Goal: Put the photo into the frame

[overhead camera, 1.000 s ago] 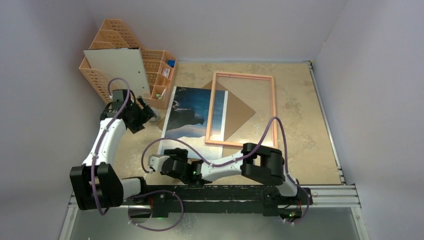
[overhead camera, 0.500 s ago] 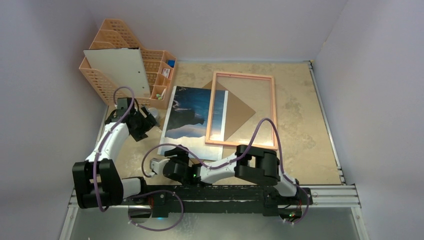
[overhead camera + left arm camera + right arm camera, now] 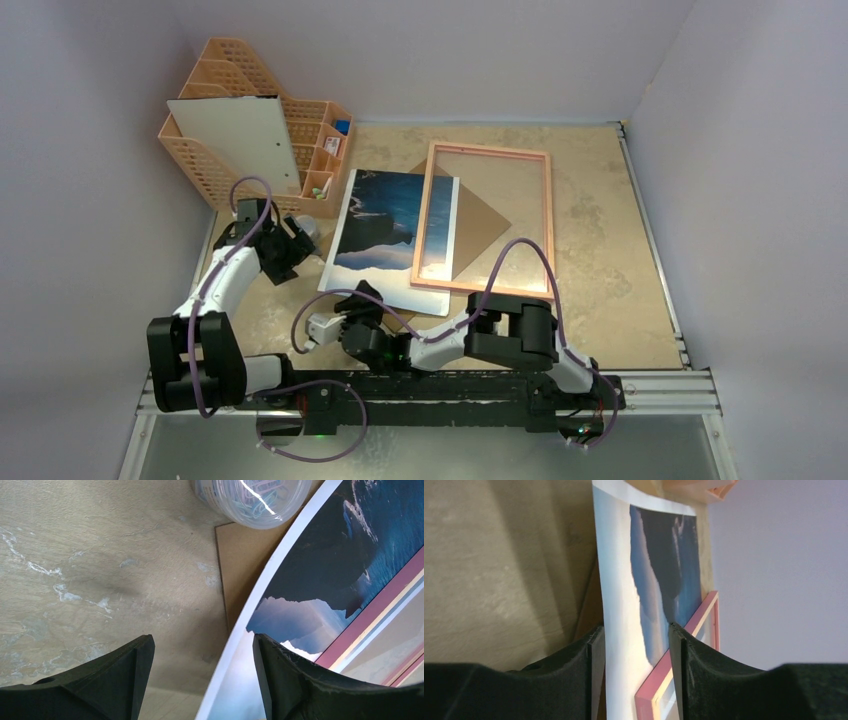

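The photo lies picture side up on the table, its right strip tucked under the pink frame. My left gripper hangs open at the photo's left edge. In the left wrist view one finger stands over bare table and the other over the photo, with the gripper empty. My right gripper sits low at the photo's near edge. In its wrist view the jaws stand apart on either side of the photo, with the frame just beyond.
A brown backing board lies under the frame and photo; its corner pokes out left. A clear tub of paper clips stands by the photo's left edge. An orange mesh file rack with a white board stands back left.
The right gripper has risen slightly and moved away from the near edge and its jaws have narrowed around the photo's edge. The photo has shifted slightly away. The left gripper moved closer to the photo's left edge.
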{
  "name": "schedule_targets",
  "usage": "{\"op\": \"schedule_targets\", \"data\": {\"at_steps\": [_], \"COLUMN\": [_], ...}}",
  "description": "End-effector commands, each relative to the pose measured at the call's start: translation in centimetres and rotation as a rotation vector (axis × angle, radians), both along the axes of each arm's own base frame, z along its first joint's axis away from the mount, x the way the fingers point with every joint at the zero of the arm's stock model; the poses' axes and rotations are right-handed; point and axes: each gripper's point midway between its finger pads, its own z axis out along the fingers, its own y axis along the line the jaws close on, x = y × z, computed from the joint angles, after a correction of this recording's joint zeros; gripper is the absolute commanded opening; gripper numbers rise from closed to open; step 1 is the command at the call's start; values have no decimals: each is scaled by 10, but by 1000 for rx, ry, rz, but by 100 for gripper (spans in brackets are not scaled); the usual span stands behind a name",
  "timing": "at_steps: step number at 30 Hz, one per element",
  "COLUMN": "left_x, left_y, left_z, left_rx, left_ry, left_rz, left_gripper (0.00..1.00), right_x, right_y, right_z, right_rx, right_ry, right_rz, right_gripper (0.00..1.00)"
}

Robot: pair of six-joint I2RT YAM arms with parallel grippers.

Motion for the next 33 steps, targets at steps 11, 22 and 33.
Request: {"op": "schedule_targets", "data": {"at_steps": [11,22,33], "left_x": [24,34,47], "left_y": [19,25,35], "left_z": [26,53,143], "left_rx": [70,101,179], "left_ry": [-84,-131,-265], "left_rz": [74,81,52], "left_gripper": [74,74,75], "right_x": [26,28,-2], "right_y": [23,30,45], "right_z": [5,41,148], "right_rx": [118,266,607], "right_ry": [21,79,323], "right_rz": [-23,-52,65], "right_gripper": [40,0,0]}}
